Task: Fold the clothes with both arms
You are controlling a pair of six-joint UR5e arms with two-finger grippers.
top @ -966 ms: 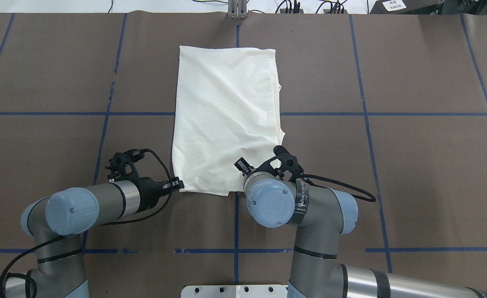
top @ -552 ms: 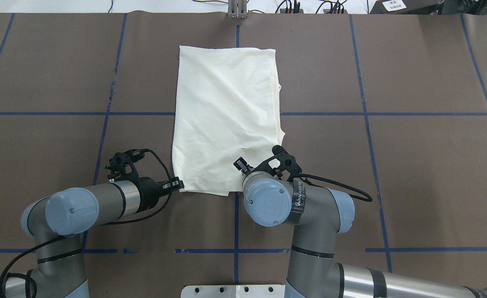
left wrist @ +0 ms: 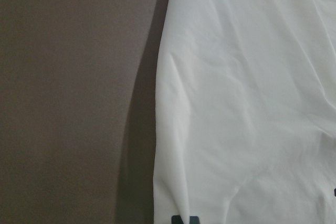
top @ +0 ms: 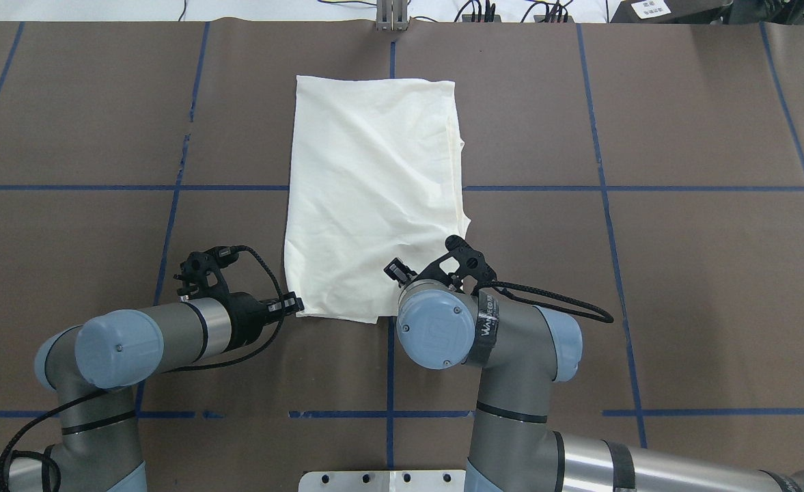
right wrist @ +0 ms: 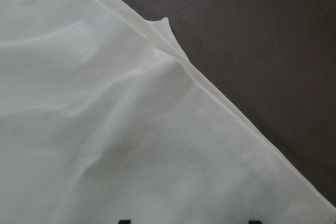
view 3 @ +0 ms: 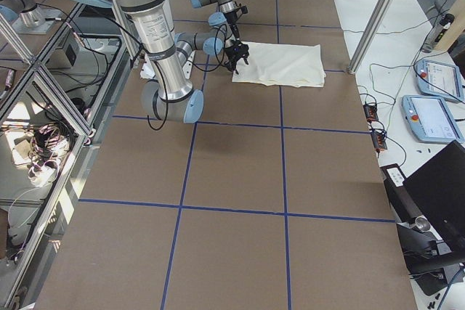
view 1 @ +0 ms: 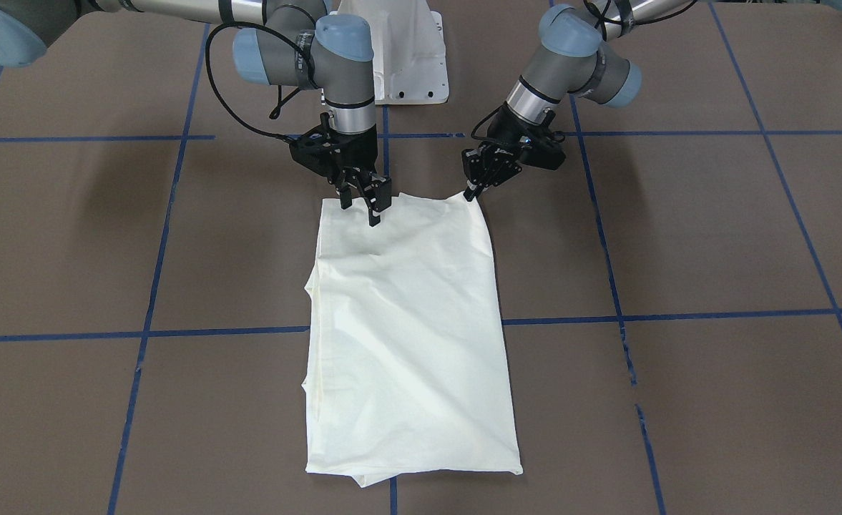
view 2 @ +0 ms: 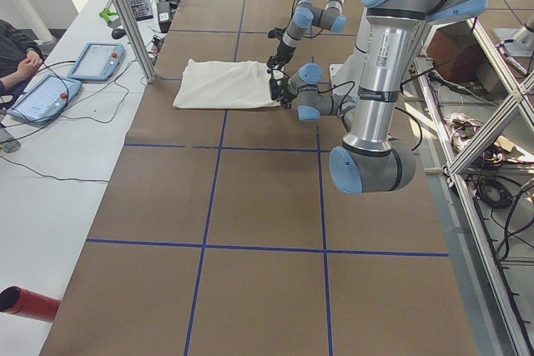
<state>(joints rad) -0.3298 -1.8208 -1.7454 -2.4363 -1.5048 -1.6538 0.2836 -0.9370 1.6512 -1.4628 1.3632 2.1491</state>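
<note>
Cream cloth lies plain side up at the middle of the tabletop (top: 647, 273). In the overhead view the shirt (top: 371, 198) is already a long, narrow rectangle running from 12 to 6 o'clock. No sleeves stick out and no print shows, so we judge the side folds done. What is left, as we read it, is the crosswise fold, with the near edge carried toward 12 o'clock, and perhaps one more after that.

Both arms are at the 6 o'clock end. The left arm (top: 169, 335) has its jaws at the 7 o'clock corner. In the front-facing view they look pinched together on that corner, which rises slightly off the tabletop. The right arm (top: 504, 342) is over the 5 o'clock corner with its jaws apart and its tips pointing down at the cloth. We cannot tell whether they touch it. Until they close, we judge an even lift cannot begin.
</note>
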